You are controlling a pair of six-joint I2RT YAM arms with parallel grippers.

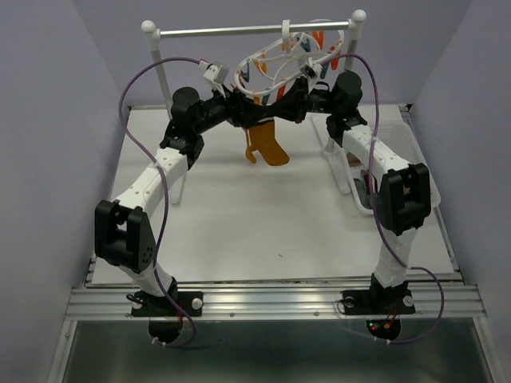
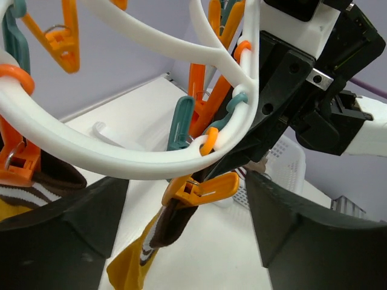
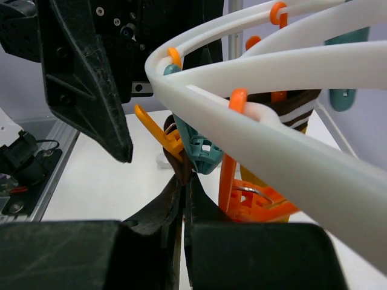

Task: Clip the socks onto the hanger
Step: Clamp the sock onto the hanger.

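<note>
The white ring hanger (image 1: 257,62) hangs from the rail, carrying orange and teal clips. A mustard sock (image 1: 267,148) dangles below it. In the left wrist view an orange clip (image 2: 202,188) bites the dark striped cuff of that sock (image 2: 158,232). My left gripper (image 2: 187,208) stands open around the clip, its fingers well apart and touching nothing. My right gripper (image 3: 186,180) is shut on the sock's brown cuff (image 3: 180,158) just under the clip. A second sock (image 2: 42,184) with a striped cuff hangs from another orange clip (image 2: 17,158) at the left.
The silver rail (image 1: 231,32) on white posts spans the back of the table. A white plastic basket (image 2: 284,162) sits behind the right arm. Both arms meet under the hanger, close together. The white tabletop (image 1: 239,223) lies below.
</note>
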